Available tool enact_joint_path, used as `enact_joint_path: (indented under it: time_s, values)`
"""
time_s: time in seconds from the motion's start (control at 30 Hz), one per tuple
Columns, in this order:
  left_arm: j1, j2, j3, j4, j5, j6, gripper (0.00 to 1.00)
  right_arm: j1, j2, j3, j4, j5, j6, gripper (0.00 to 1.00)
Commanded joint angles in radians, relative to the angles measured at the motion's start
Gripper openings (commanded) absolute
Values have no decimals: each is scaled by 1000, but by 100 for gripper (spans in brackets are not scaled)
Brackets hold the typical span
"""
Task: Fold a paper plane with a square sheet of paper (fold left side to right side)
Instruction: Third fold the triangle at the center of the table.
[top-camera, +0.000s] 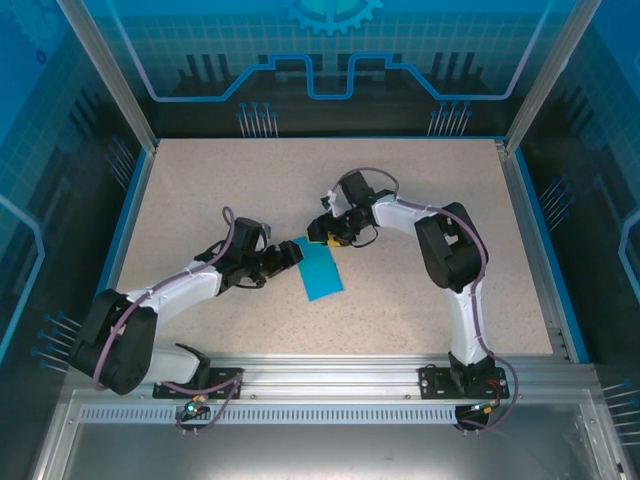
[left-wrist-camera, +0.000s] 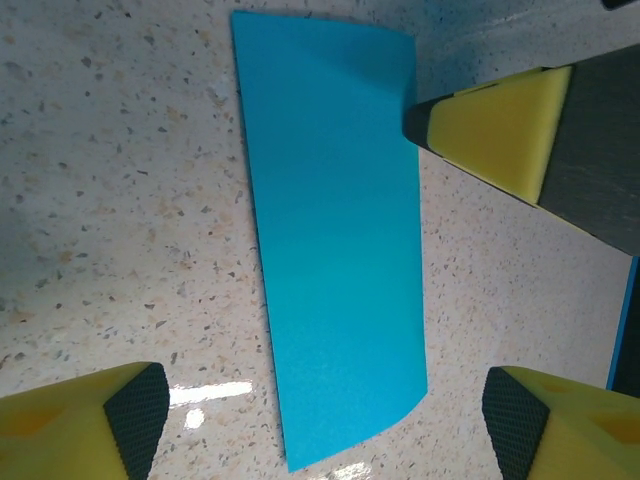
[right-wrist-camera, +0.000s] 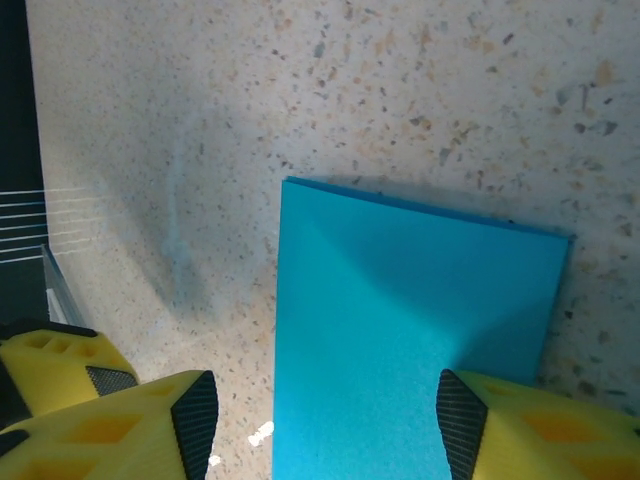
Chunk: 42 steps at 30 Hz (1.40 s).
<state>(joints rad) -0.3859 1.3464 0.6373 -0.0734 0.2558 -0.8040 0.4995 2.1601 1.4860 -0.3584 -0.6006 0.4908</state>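
Left jaws wide, folded sheet (left-wrist-camera: 335, 240) lengthwise between

right wrist | blue sheet (right-wrist-camera: 400, 330): cut by bottom edge; right hand (right-wrist-camera: 325, 425): fingers likewise

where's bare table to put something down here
Free: far table behind both arms, and the near strip between the blue paper and the front rail. Crowded: the middle, where left end effector and right end effector sit by the paper.

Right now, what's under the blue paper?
The speckled table: the paper lies flat on it, with table showing along its edges. The patch directly beneath is covered, so a folded layer or anything thin under it cannot be seen.
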Motion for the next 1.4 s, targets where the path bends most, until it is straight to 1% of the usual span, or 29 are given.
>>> enact_joint_path:
  time_s: [0.0, 0.13, 0.3, 0.53, 0.73, 0.9, 0.97, 1.2, 1.37]
  values:
    - [11, 18, 2, 10, 31, -3, 86, 14, 28, 31, -47, 31, -7, 63]
    - [11, 38, 11, 13, 50, 3, 86, 11, 41, 34, -92, 75, -19, 63]
    - [11, 89, 28, 40, 106, 5, 83, -5, 18, -11, -84, 104, -5, 62]
    - [7, 194, 56, 116, 169, -27, 76, -24, -20, -71, -44, 85, 7, 62]
    - [-17, 276, 95, 154, 177, -51, 74, -24, -16, -73, -30, 62, 11, 62]
    - [-45, 338, 132, 169, 180, -64, 65, -24, -14, -75, -24, 52, 12, 62]
    - [-53, 352, 137, 175, 172, -71, 60, -24, -14, -76, -20, 49, 14, 62]
    - [-56, 343, 121, 163, 140, -81, 46, -24, -14, -75, -15, 45, 14, 62]
    - [-55, 318, 119, 130, 112, -71, 31, -24, -28, -80, 4, 44, 6, 62]
